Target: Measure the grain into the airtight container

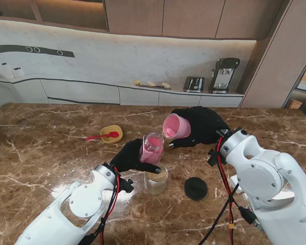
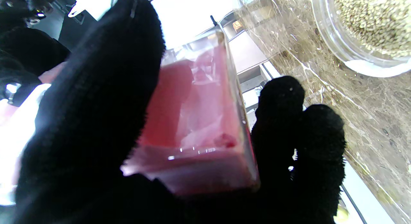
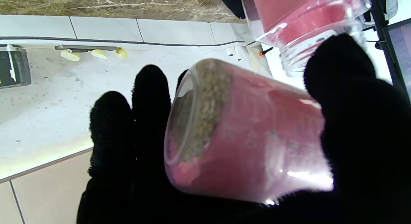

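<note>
I am at a big brown tabletop [image 1: 35,153] made of shiny stone with thin white lines running through it. My left hand [image 1: 128,157] wears a black glove, and its fingers are wrapped around a clear jar [image 1: 152,148] that looks pink inside. I hold the jar up off the tabletop, near the middle, with its open mouth tipped toward my other hand. My right hand [image 1: 201,125] wears a black glove too, and it is closed around a pink cup [image 1: 172,126]. The cup lies tipped on its side, up in the air, with its mouth turned to the jar and just beside it. In the right wrist view I can see small tan grain [image 3: 205,114] lying at the bottom of the cup. Nearer to me than the jar stands a clear glass bowl [image 1: 157,180], and the left wrist view shows more grain in it. A round black lid [image 1: 196,188] lies flat to the right of the bowl. Farther off on my left sits a little yellow bowl [image 1: 112,133] with a red spoon [image 1: 101,136] resting in it. Behind the tabletop runs a long pale counter [image 1: 117,92] along a pale stone wall. A toaster [image 1: 194,84] and a dark coffee machine [image 1: 224,75] stand on it, and there are brown wooden cupboards [image 1: 194,18] up high.
</note>
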`<action>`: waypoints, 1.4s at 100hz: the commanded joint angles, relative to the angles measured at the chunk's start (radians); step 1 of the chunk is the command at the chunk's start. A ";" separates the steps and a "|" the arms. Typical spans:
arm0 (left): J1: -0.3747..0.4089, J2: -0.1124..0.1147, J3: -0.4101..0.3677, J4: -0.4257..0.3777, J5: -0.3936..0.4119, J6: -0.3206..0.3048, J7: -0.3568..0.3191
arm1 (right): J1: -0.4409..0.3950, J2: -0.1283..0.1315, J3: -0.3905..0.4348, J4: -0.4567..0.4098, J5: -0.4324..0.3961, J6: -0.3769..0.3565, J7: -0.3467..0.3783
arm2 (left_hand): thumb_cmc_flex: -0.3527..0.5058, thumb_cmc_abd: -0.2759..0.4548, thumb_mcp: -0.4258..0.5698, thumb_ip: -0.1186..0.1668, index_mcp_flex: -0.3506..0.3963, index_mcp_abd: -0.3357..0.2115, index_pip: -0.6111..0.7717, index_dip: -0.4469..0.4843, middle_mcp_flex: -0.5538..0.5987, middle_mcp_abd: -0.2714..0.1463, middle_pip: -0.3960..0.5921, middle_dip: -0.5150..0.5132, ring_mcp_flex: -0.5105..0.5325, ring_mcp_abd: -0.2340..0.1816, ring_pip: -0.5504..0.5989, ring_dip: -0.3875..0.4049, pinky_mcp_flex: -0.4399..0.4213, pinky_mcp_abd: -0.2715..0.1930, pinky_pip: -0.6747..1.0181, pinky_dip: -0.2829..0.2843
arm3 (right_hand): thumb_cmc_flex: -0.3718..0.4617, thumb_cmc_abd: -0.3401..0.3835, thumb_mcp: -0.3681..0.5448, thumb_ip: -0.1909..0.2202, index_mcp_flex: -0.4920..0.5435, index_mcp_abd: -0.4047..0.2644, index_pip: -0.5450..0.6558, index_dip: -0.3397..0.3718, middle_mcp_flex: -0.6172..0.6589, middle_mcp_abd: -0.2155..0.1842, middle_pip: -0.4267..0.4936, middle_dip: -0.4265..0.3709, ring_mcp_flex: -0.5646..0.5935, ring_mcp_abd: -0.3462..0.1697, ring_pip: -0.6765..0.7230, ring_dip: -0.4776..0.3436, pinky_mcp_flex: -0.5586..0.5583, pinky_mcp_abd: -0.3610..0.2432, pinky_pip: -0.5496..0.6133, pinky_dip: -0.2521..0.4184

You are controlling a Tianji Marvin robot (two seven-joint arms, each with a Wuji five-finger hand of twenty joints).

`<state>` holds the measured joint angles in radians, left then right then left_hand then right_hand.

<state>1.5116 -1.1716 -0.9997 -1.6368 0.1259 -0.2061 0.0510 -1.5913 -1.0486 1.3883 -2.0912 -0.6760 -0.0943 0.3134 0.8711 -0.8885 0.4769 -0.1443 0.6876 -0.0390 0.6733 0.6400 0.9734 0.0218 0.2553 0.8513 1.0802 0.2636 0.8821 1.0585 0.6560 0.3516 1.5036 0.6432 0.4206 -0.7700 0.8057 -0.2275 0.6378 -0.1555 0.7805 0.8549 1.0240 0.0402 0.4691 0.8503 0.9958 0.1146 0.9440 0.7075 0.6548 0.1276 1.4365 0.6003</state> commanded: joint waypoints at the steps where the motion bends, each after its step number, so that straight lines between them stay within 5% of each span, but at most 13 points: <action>1: 0.003 -0.002 0.005 0.001 0.002 0.004 0.003 | -0.003 0.004 0.000 -0.011 -0.006 -0.006 0.024 | 0.201 0.506 0.172 -0.038 0.217 -0.176 0.236 0.014 0.124 -0.087 0.108 0.046 0.038 -0.048 0.022 -0.006 -0.003 -0.018 0.043 0.000 | 0.152 0.192 0.206 -0.049 0.104 -0.123 0.093 -0.005 0.125 -0.111 0.190 0.064 0.049 -0.111 0.060 0.031 0.008 -0.038 0.050 0.004; 38: 0.002 -0.003 0.008 0.005 0.002 0.000 0.005 | 0.026 0.010 -0.026 0.000 -0.121 -0.071 0.026 | 0.200 0.506 0.173 -0.039 0.217 -0.179 0.236 0.014 0.125 -0.089 0.107 0.045 0.038 -0.049 0.021 -0.007 -0.003 -0.019 0.043 0.001 | 0.147 0.188 0.217 -0.051 0.111 -0.115 0.090 -0.045 0.137 -0.133 0.242 0.130 0.053 -0.135 0.091 0.066 0.012 -0.041 0.050 0.009; 103: 0.004 -0.005 0.006 0.014 -0.002 -0.014 0.014 | 0.103 0.015 -0.071 0.028 -0.448 -0.282 -0.091 | 0.198 0.505 0.175 -0.040 0.218 -0.176 0.235 0.012 0.125 -0.086 0.107 0.046 0.039 -0.047 0.022 -0.008 -0.003 -0.019 0.042 0.001 | 0.139 0.204 0.221 -0.054 0.113 -0.121 0.094 -0.096 0.158 -0.161 0.272 0.165 0.072 -0.162 0.115 0.087 0.032 -0.052 0.052 0.009; 140: 0.008 -0.005 -0.002 0.012 -0.005 -0.013 0.013 | 0.143 0.022 -0.095 0.032 -0.557 -0.351 -0.120 | 0.198 0.505 0.175 -0.040 0.217 -0.174 0.233 0.010 0.125 -0.083 0.107 0.046 0.041 -0.047 0.025 -0.007 -0.001 -0.015 0.042 0.001 | 0.132 0.212 0.221 -0.057 0.113 -0.125 0.094 -0.111 0.166 -0.171 0.285 0.178 0.079 -0.174 0.127 0.099 0.040 -0.057 0.053 0.010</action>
<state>1.5160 -1.1739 -1.0013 -1.6235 0.1232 -0.2192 0.0630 -1.4544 -1.0309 1.2950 -2.0586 -1.2180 -0.4383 0.1772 0.8711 -0.8885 0.4769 -0.1443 0.6876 -0.0384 0.6733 0.6294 0.9735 0.0218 0.2553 0.8591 1.0802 0.2636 0.8821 1.0584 0.6559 0.3516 1.5036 0.6432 0.3997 -0.7700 0.8050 -0.2280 0.6504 -0.1555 0.8165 0.7541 1.0703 0.0240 0.5429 0.9617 1.0282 0.0967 1.0252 0.7791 0.6839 0.1186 1.4481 0.6003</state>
